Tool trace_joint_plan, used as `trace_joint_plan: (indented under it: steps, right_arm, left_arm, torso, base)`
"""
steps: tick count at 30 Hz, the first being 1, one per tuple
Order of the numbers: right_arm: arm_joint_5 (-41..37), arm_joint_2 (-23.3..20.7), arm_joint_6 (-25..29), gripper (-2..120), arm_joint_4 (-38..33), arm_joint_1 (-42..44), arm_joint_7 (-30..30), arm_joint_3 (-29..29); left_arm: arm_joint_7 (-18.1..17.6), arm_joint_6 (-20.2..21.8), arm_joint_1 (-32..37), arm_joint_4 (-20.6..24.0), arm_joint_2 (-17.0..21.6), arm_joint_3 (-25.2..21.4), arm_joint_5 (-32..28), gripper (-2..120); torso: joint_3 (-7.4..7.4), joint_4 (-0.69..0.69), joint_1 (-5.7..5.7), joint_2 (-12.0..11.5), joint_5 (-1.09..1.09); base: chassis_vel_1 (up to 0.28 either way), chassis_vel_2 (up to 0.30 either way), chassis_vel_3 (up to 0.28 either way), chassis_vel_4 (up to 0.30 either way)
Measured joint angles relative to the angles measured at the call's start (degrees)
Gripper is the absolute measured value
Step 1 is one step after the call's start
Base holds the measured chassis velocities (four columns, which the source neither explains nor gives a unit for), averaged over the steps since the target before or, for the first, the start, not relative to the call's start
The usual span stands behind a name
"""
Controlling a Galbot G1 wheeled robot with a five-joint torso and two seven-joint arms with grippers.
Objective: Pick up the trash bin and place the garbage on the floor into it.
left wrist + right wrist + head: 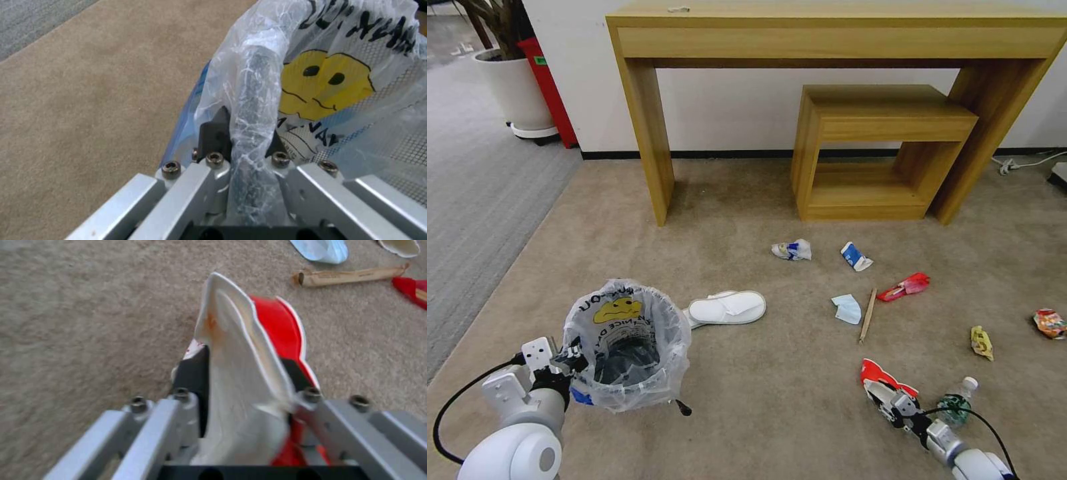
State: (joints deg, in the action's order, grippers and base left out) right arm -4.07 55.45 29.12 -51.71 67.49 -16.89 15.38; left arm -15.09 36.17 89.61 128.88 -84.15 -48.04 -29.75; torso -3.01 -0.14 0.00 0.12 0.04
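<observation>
My left gripper [570, 363] is shut on the left rim of the trash bin [627, 343], a black bin lined with a clear bag bearing a yellow smiley [322, 86]; the left wrist view has its fingers [216, 133] pinching the bagged rim. My right gripper [888, 393] is closing on a flattened red-white paper cup [249, 350], low over the carpet. Loose garbage lies on the floor: a white slipper [727, 307], blue mask [847, 309], wooden stick [868, 315], red wrapper [906, 287], blue-white carton [855, 256], yellow wrapper [981, 343] and green bottle [957, 403].
A wooden desk [647, 133] stands against the wall with a small wooden shelf unit [880, 153] under it. A white plant pot [514, 87] and a red object stand at the far left. A crumpled white-blue scrap [792, 250] and an orange wrapper [1050, 323] also lie on the carpet.
</observation>
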Motion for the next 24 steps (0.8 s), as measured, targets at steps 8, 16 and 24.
trace_joint_plan:
  steps: [8, 16, 24]
  right_arm:
    - [-6.3, -1.4, 2.4, 0, -4.4, 4.0, -5.6, 2.1]
    - [-18.3, -4.7, 3.5, 0, -16.9, 8.9, -12.0, 5.5]
    - [-27.5, -8.5, 4.2, 0, -30.6, 11.4, -19.5, 6.9]
  left_arm:
    - [0.0, -0.2, 0.0, -0.6, 0.2, 0.1, 0.3, 3]
    - [0.1, -0.2, 0.0, -1.0, 0.3, 0.5, 0.7, 3]
    - [0.9, -0.3, 0.1, -0.9, 0.1, 0.9, 1.4, 3]
  torso:
    - [0.00, -0.01, 0.00, 0.0, 0.05]
    - [-0.01, 0.00, 0.00, 0.0, 0.02]
    - [0.00, 0.00, 0.00, 0.0, 0.01]
  base:
    - [0.000, 0.000, 0.000, 0.000]
    - [0.000, 0.000, 0.000, 0.000]
    - [0.000, 0.000, 0.000, 0.000]
